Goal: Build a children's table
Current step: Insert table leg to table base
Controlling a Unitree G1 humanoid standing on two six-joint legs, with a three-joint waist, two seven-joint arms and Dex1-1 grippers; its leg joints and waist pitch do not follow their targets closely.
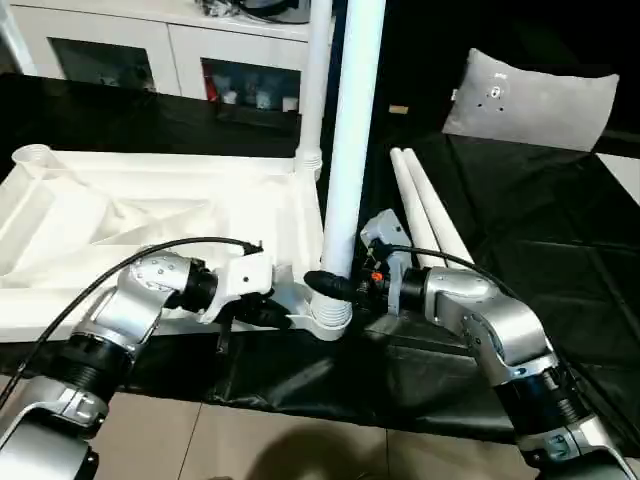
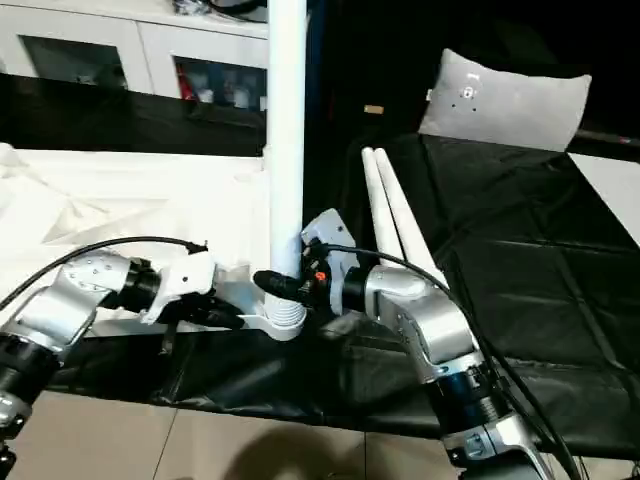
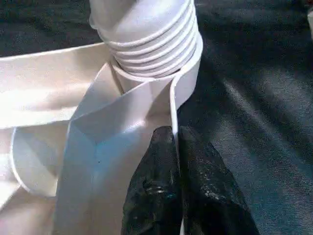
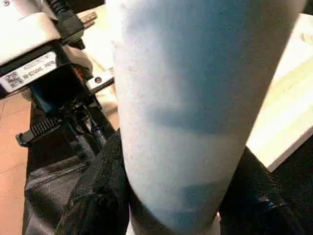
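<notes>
The white table top lies underside up on the black cloth. One white leg stands upright with its threaded end in the near right corner socket. My right gripper is shut on this leg just above the socket, its black fingers on either side of the tube. My left gripper is shut on the thin rim of the top beside that socket, and its fingertips pinch the wall. A second leg stands in the far right corner. Two more legs lie side by side to the right.
A grey-white pillow rests at the back right on the black cloth. A white cabinet with glass doors stands behind the work. The tiled floor shows at the near edge.
</notes>
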